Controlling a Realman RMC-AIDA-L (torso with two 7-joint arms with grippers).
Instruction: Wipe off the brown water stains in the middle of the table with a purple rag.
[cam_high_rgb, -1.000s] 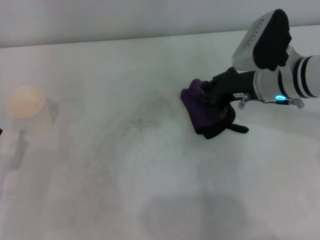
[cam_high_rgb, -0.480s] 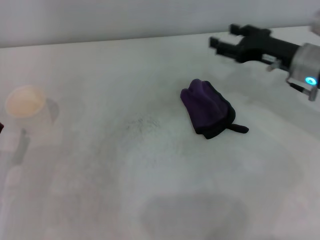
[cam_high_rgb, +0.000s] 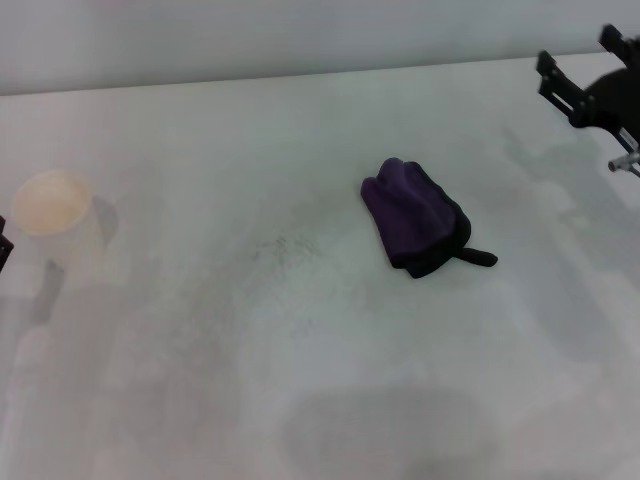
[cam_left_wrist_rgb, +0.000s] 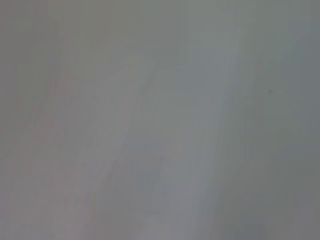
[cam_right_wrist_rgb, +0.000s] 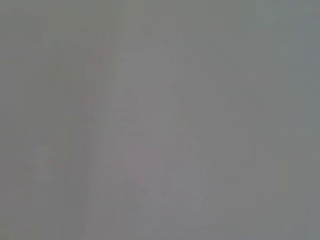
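The purple rag (cam_high_rgb: 415, 228) lies bunched on the white table (cam_high_rgb: 300, 380) right of centre, with its black loop tail pointing right. No gripper touches it. My right gripper (cam_high_rgb: 580, 58) is open and empty, up at the far right edge of the head view, well clear of the rag. No light-brown puddle shows on the table; only faint grey speckled marks (cam_high_rgb: 285, 247) lie left of the rag. Only a dark sliver of my left arm (cam_high_rgb: 3, 248) shows at the left edge. Both wrist views show plain grey.
A white paper cup (cam_high_rgb: 55, 215) stands at the left side of the table, close to the left arm. The table's far edge runs along the top of the head view.
My right gripper let go of the rag, opened, and pulled up and away to the far right. The rag stayed where it was left.
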